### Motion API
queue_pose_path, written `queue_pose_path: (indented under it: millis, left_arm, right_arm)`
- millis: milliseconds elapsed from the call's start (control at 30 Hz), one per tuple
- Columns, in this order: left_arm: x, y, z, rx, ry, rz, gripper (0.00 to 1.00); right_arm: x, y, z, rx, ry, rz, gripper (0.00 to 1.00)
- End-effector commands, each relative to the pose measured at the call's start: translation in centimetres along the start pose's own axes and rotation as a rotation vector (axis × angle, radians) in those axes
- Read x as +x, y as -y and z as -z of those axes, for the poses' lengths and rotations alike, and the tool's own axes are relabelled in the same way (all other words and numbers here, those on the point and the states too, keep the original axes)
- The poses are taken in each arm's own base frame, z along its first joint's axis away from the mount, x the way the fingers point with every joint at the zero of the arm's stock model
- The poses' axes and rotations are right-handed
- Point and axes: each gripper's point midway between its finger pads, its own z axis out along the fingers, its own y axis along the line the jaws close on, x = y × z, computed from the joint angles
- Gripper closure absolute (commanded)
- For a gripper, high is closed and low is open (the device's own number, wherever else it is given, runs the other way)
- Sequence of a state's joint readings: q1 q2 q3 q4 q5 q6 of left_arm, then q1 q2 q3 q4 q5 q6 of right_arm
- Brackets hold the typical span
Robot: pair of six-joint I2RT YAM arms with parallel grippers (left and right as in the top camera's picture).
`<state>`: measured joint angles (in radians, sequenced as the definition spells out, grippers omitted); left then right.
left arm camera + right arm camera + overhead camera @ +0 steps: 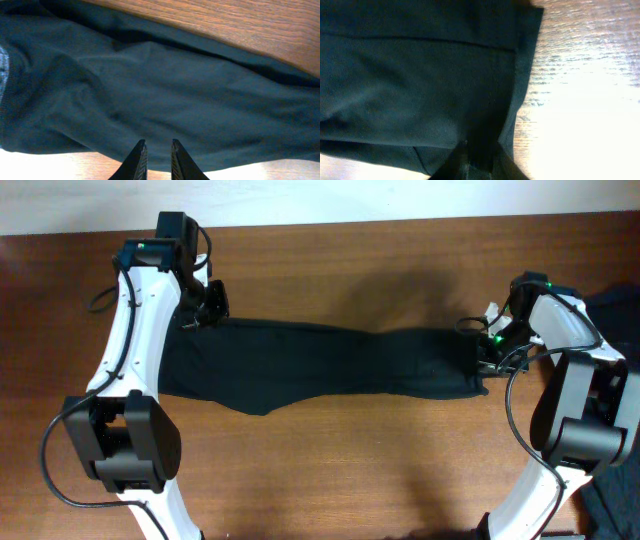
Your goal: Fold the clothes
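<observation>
Left pincer (157,152) and right pincer (479,156) (two) bookend one pair of trousers (330,365).

Both the left arm (135,320) and the right arm (562,310) are clad in smooth white shells, which are joined by bulky black motor housings (130,440). Black cables (47,475) are routed in loose loops beside the links. A small green light (148,248) is carried near the wrist of each arm. The left gripper (157,142) is fitted with black fingers (137,160) that are tapered to narrow, wedge-shaped tips.
</observation>
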<state>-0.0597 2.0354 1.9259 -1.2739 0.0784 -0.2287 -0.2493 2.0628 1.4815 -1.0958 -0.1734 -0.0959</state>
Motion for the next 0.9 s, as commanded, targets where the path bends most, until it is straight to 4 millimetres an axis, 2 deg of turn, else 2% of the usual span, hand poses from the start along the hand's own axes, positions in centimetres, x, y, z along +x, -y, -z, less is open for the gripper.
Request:
queue_pose_path:
  millis: [0,167,267,367,500,700,867]
  left_arm:
    - [0.0,-0.4,0.0,-0.015,0.005,0.012,0.83]
    - [0.0,-0.5,0.0,-0.021,0.007,0.012,0.83]
    - [-0.2,-1.0,0.0,-0.051,0.017,0.012,0.82]
    - [-0.6,-1.4,0.0,-0.074,0.034,0.012,0.77]
    - [-0.9,-1.3,0.0,-0.070,0.048,0.011,0.77]
    - [-1.3,-1.3,0.0,-0.067,0.063,0.011,0.78]
    - [-1.5,-1.5,0.1,-0.069,0.067,0.016,0.76]
  right_arm:
    - [-0.6,0.2,1.8,0.016,0.049,-0.006,0.96]
    - [-0.4,0.1,2.1,0.011,0.042,-0.027,0.96]
    - [-0.2,-0.1,2.8,0.010,0.043,-0.034,0.96]
    - [-0.1,-0.4,3.8,0.006,0.058,-0.043,0.96]
    - [0.4,-0.7,5.1,0.006,0.076,-0.055,0.96]
    - [2.8,-0.9,5.7,0.007,0.002,-0.085,0.96]
    - [3.9,0.4,5.5,0.086,-0.039,-0.136,0.96]
